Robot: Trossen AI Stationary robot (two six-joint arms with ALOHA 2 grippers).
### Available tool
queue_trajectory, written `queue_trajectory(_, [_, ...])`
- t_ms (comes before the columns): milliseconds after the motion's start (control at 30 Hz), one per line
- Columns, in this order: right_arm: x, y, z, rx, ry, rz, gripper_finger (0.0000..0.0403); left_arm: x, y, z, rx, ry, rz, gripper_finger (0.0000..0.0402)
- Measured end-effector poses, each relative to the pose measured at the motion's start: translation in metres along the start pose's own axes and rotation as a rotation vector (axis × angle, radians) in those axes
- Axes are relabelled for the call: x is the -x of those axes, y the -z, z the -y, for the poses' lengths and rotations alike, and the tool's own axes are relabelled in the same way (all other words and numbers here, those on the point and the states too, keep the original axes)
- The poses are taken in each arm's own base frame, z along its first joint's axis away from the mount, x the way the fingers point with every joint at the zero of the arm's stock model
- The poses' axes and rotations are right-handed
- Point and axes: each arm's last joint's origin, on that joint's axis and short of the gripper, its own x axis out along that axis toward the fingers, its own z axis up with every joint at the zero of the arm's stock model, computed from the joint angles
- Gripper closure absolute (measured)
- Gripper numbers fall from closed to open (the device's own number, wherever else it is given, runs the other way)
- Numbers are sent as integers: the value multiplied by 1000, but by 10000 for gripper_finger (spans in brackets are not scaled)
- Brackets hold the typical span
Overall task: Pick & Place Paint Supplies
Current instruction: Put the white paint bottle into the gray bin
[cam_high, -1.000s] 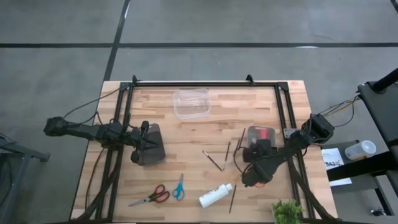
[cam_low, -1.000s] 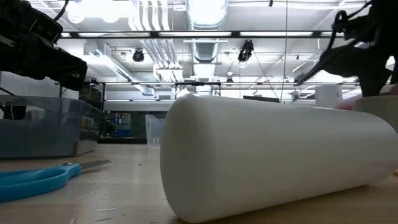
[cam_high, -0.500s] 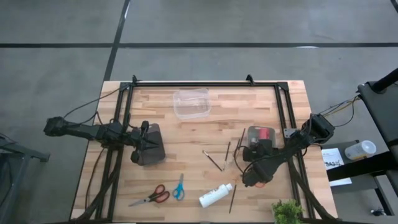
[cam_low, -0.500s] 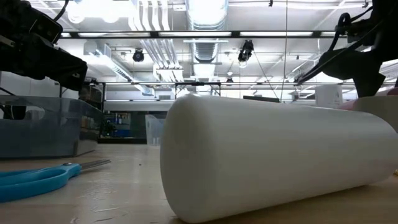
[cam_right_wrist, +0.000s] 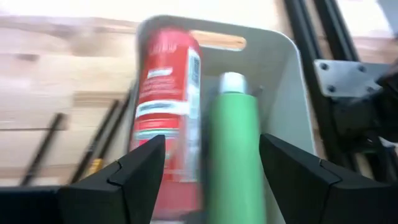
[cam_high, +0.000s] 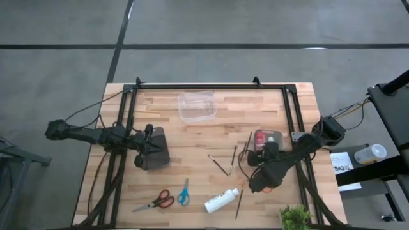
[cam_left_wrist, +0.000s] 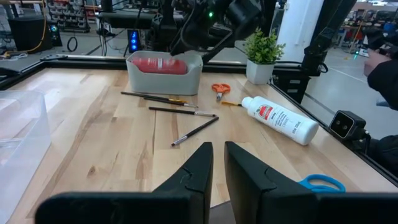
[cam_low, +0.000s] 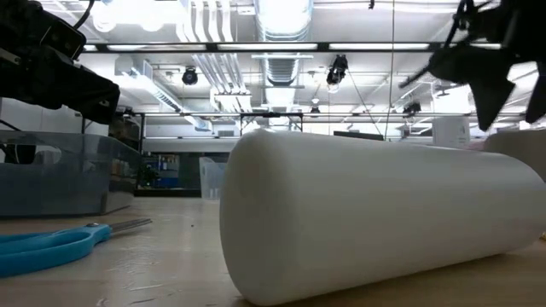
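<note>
Left gripper hovers over the table's left half, fingers nearly closed, a thin slit between them, gripping nothing.

Centre: clear plastic container at the far edge. Orange-handled scissors and blue-handled scissors near the front edge. White bottle lies on its side beside them; red-printed label, text unreadable. Thin brushes scattered between the white bottle and the grey bin.

Right gripper hangs over the grey bin, jaws spread wide, empty. Inside the bin, red bottle and green bottle lie side by side, touching; red label lettering blurred.
</note>
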Motion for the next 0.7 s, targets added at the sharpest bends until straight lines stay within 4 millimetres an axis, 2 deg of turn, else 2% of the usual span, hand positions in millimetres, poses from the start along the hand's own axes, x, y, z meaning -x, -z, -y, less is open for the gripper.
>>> queue_trajectory(367, [29,-14,-15,70,-222,84,145,0,0,0,0,0,0,351])
queue_trajectory(500, [43,-16,-24,246,-321,96,145,0,0,0,0,0,0,351])
queue_trajectory(700, [62,-9,-45,547,-523,71,145,0,0,0,0,0,0,351])
